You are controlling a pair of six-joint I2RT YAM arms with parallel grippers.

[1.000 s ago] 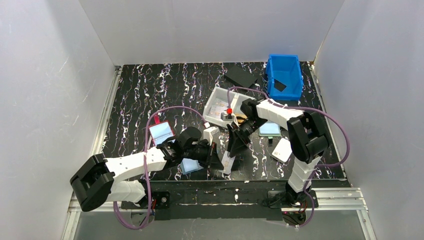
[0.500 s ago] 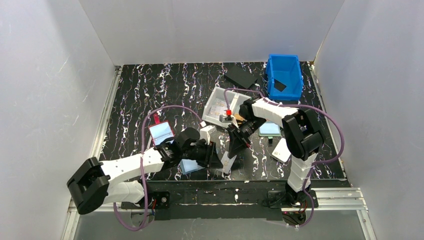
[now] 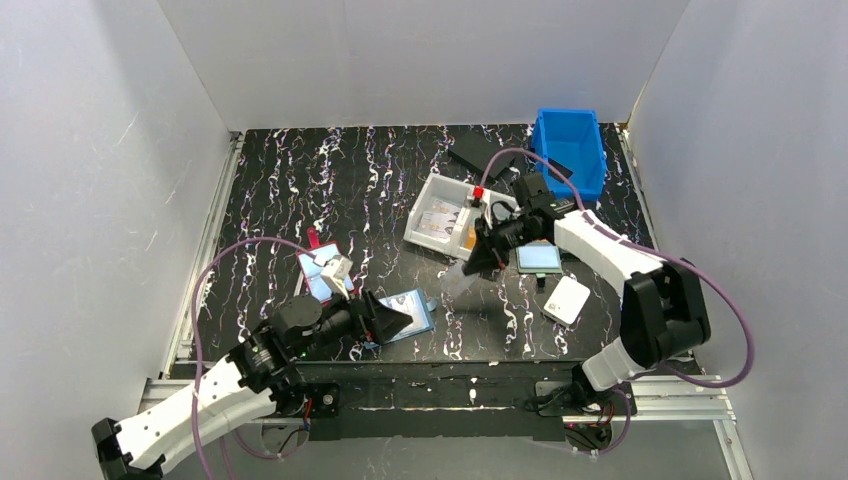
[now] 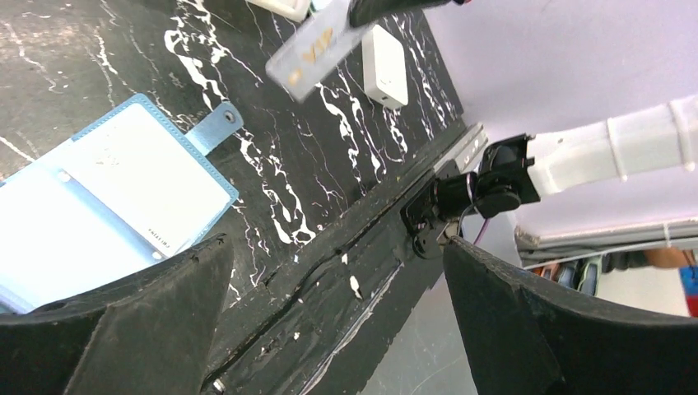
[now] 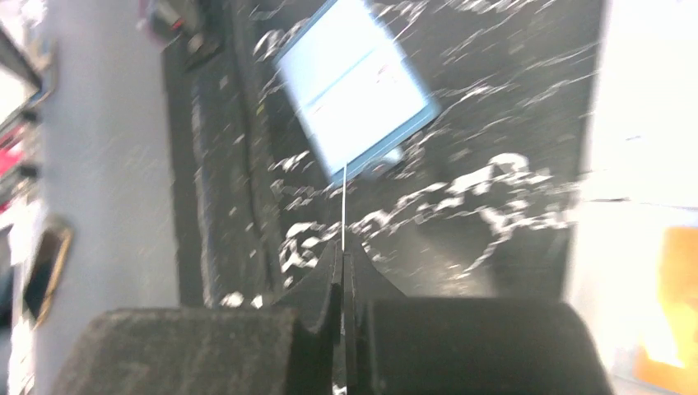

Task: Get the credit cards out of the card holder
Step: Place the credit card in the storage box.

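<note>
Lying open and flat by the near edge of the table (image 3: pixel 300 180), left of centre, the card holder (image 3: pixel 415 312) shows a pale card in one clear pocket, with its blue tab (image 4: pixel 216 130) loose on the surface. One credit card (image 3: pixel 456 272) hangs in the air nearer the middle of the table, pinched at one end by the right hand (image 3: pixel 478 262), whose fingers are pressed together on it. The left hand (image 3: pixel 392 320) stands spread wide just beside the holder, gripping nothing. Assessment: the cards are light, stiff, thin and slick, best taken by an exposed short edge. The holder is light and liable to slide, so it should be pinned at a panel edge.
</note>
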